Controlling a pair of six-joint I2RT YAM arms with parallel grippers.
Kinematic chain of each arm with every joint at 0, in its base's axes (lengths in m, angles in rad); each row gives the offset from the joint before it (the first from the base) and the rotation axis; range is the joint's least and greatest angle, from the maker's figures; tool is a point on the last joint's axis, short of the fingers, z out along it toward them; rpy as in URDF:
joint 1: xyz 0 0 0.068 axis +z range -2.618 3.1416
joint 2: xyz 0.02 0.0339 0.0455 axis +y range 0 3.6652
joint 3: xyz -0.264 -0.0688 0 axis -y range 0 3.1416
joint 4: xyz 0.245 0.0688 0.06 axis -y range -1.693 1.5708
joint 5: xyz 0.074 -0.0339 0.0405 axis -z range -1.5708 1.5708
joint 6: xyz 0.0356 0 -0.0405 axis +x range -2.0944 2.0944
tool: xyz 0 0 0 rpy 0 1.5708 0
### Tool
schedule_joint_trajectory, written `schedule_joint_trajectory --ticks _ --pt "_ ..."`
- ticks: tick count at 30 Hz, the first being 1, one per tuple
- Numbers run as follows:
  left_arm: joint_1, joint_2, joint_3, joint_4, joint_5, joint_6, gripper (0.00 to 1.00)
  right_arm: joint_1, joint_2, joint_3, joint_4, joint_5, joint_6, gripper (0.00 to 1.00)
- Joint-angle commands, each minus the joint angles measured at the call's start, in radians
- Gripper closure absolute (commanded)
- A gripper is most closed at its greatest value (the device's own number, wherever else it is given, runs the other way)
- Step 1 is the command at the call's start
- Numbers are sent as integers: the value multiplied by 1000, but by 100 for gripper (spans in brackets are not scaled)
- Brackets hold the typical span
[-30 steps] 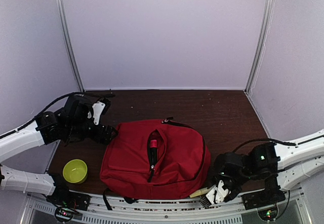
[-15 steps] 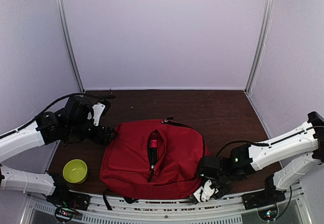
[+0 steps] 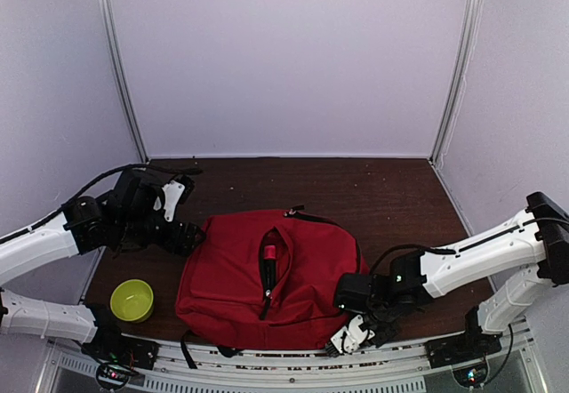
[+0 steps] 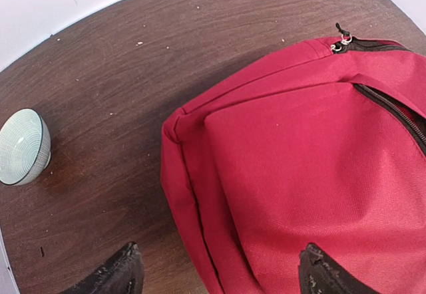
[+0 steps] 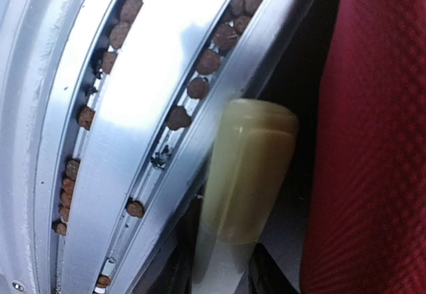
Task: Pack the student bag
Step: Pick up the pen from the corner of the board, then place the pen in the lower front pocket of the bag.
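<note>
Red student bag point(image 3: 307, 277) lies at the surface's point(image 3: 391, 197) 6 o'clock, unzipped, a red-topped item point(image 3: 268, 255) inside — packing begun, not finished. Left tool point(image 4: 223, 271), spread wide, hovers at its 10 o'clock corner. Right tool point(image 3: 351, 335), at 5 o'clock, straddles a cream handle point(image 5: 249, 167) — clamped or not, I cannot tell.

student bag point(image 3: 302, 268) filling the near middle, open table point(image 3: 373, 188) behind it, green bowl point(image 3: 132, 300) near left
</note>
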Motion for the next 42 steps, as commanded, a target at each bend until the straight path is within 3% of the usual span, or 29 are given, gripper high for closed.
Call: schedule_joint_trajectory --ticks 1,10,20,23,27,29,31,34,36,38,42 --pt "4 0 -5 14 -9 9 17 -4 33 9 -45 -35 -4 77" --pt "4 -6 -9 13 -6 7 17 -2 -73 9 -78 -90 -19 95" --pt "4 4 -7 20 -7 7 17 -14 -453 35 23 -464 38 99" --pt "4 11 -4 27 -3 8 17 -62 -542 31 225 -547 140 100" --pt "3 22 6 33 8 8 17 -148 -555 -94 891 -572 363 100" --pt "3 23 9 32 13 5 17 -171 -451 -119 1245 -529 522 100" --pt "4 18 9 25 17 -1 17 -176 -299 -52 1437 -391 743 100" --pt "4 -2 -1 15 17 -19 17 -192 -114 74 1449 -259 1111 100" --pt "4 -23 -20 31 20 -28 17 -192 -53 54 1525 -186 1272 100" --pt "4 -32 -37 47 21 -29 17 -187 -28 11 1559 -68 1346 100" --pt "3 -10 -39 53 26 -17 17 -153 -13 36 1320 96 1338 100"
